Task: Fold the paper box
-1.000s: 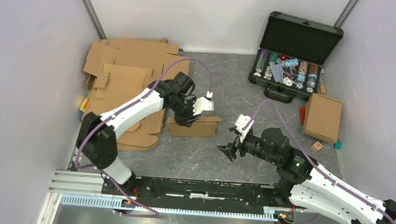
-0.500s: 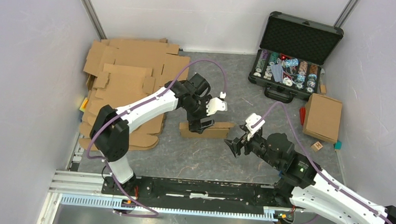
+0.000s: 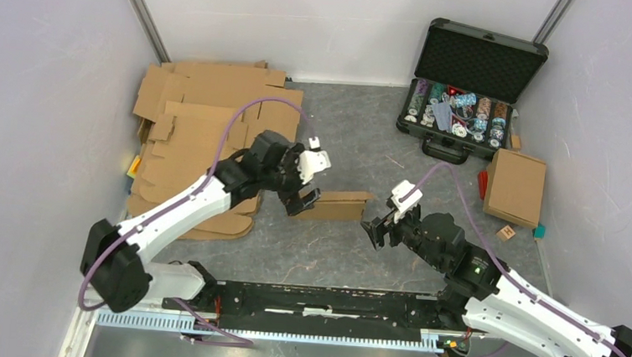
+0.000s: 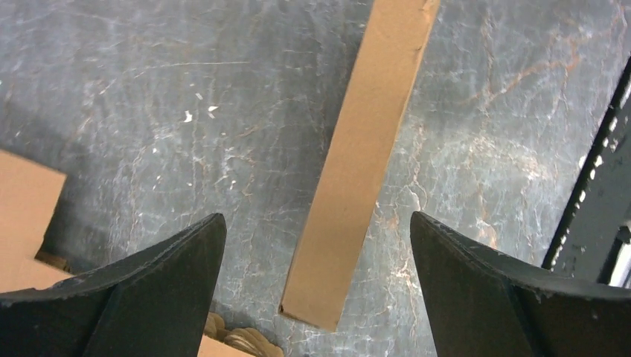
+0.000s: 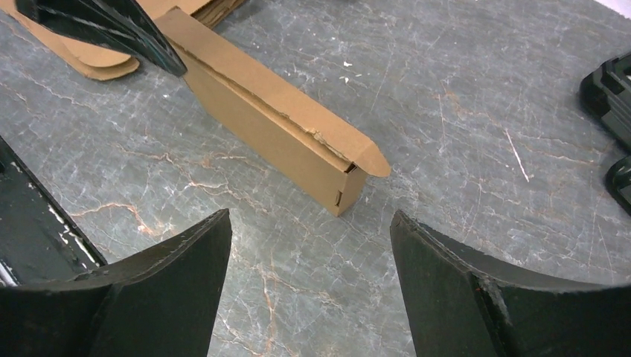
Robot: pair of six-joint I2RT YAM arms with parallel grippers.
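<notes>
The paper box [image 3: 336, 206] is a long, narrow brown cardboard shape lying on the grey table, partly folded, with a rounded flap sticking out at its right end [image 5: 368, 160]. My left gripper [image 3: 301, 201] hovers at the box's left end, open, with nothing between its fingers. In the left wrist view the box [image 4: 364, 149] runs away between the spread jaws of the left gripper [image 4: 316, 219], apart from both. My right gripper [image 3: 374, 231] stands open just off the box's right end. The right wrist view has the box [image 5: 275, 123] a short way ahead of the right gripper [image 5: 311, 216].
A stack of flat cardboard blanks [image 3: 207, 129] lies at the back left, reaching under the left arm. An open black case of poker chips [image 3: 468, 97] stands at the back right. A closed cardboard box [image 3: 515, 186] and small blocks [image 3: 505, 233] sit along the right wall.
My left gripper carried the box to the right, then opened, let go and drew back to the left. The box now lies free on the table. The right gripper edged toward its right end.
</notes>
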